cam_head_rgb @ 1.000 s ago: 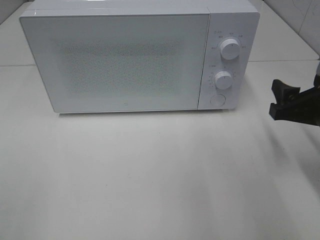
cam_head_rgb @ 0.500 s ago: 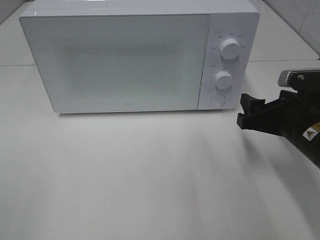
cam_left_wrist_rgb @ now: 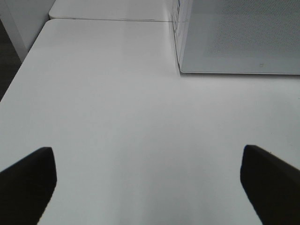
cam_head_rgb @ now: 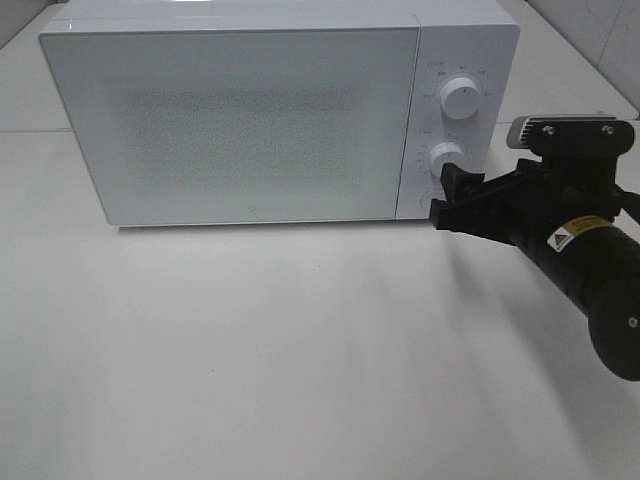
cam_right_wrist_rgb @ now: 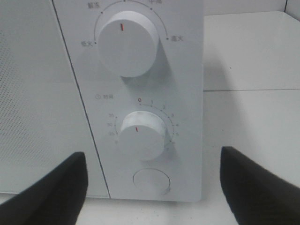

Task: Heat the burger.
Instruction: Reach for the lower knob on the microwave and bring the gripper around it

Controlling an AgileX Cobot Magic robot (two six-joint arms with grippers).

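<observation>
The burger is not in view. A white microwave (cam_head_rgb: 240, 120) stands at the back with its door shut; its dotted window shows nothing inside. My right gripper (cam_head_rgb: 445, 195) is open, right in front of the control panel, at the level of the lower knob (cam_head_rgb: 447, 159) and covering the round button. In the right wrist view the open gripper (cam_right_wrist_rgb: 152, 164) frames the lower knob (cam_right_wrist_rgb: 142, 133) and the round button (cam_right_wrist_rgb: 151, 180), with the upper knob (cam_right_wrist_rgb: 127, 42) above. My left gripper (cam_left_wrist_rgb: 147, 159) is open and empty over bare table, to the left of the microwave (cam_left_wrist_rgb: 234, 37).
The white table (cam_head_rgb: 300, 350) stretches in front of the microwave. A tiled wall (cam_head_rgb: 600, 30) rises at the back right. The table's left edge (cam_left_wrist_rgb: 18, 70) drops off beside the left arm.
My right gripper has moved left from the right edge of the view up to the microwave's control panel. The microwave door stays shut.
</observation>
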